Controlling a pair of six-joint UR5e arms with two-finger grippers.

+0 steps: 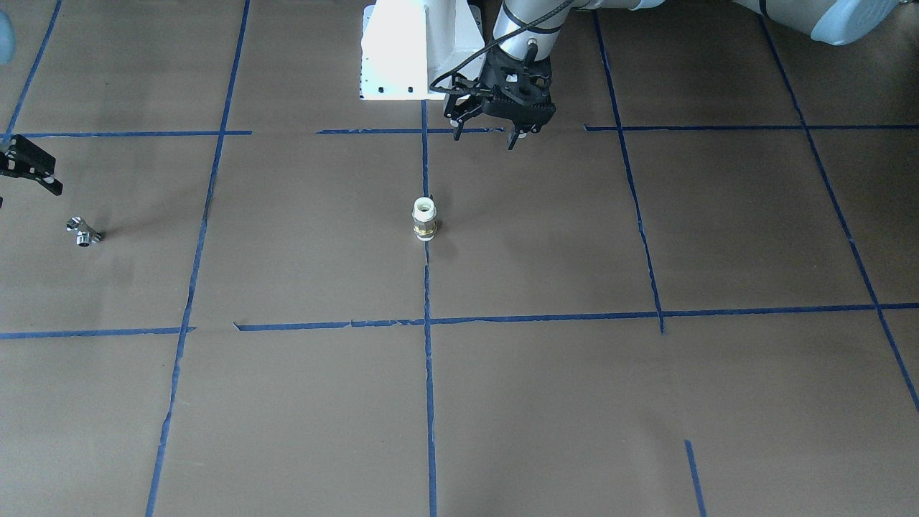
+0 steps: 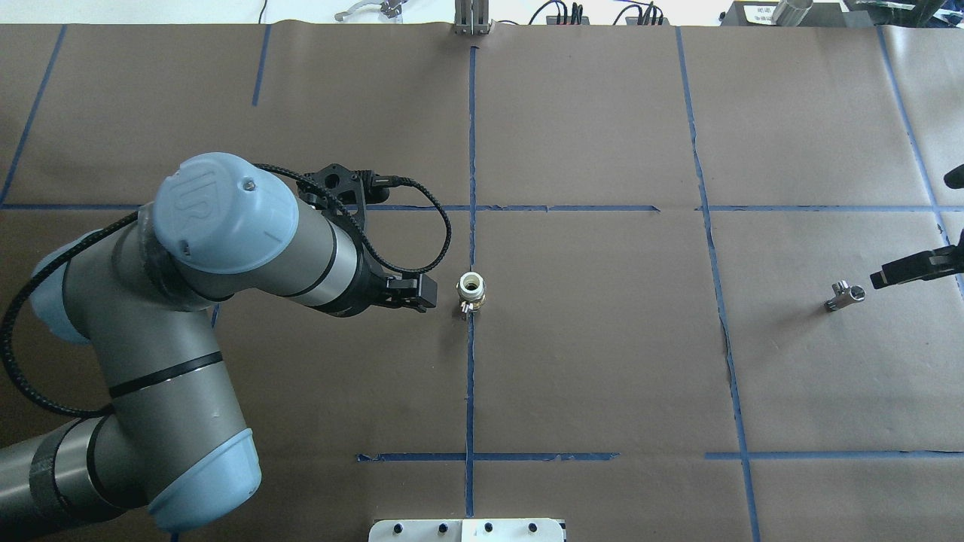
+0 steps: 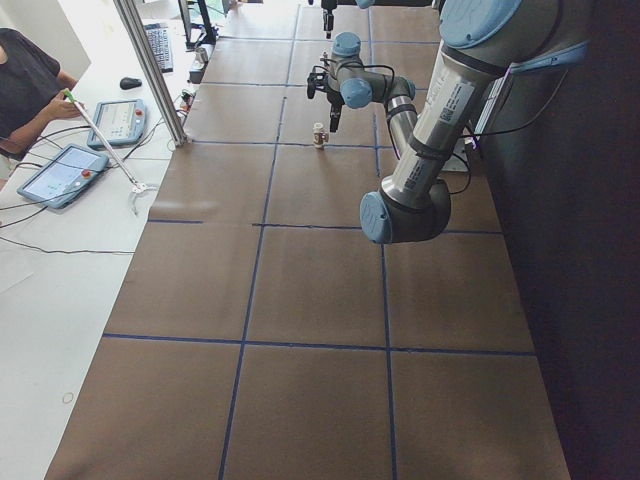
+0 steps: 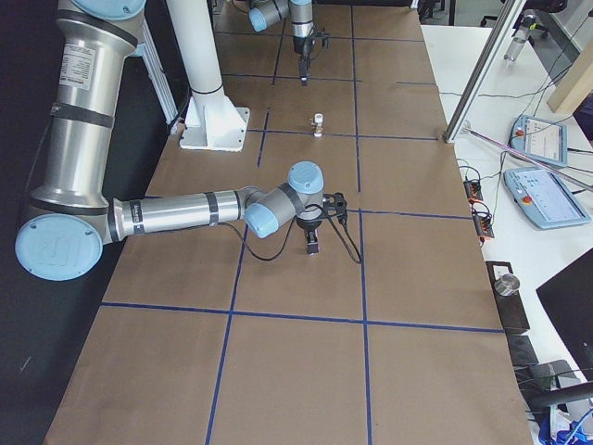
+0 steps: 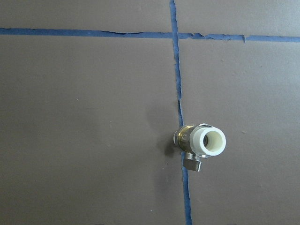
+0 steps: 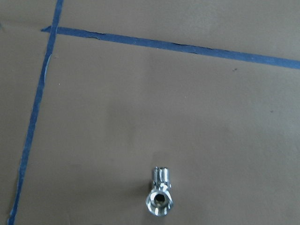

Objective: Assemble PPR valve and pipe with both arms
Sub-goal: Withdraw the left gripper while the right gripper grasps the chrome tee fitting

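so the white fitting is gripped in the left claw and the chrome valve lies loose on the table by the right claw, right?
Not quite. The white fitting is not gripped: it stands free on a blue tape line, apart from the left claw, as the overhead exterior view shows. The chrome valve does lie loose on the table by the right claw.
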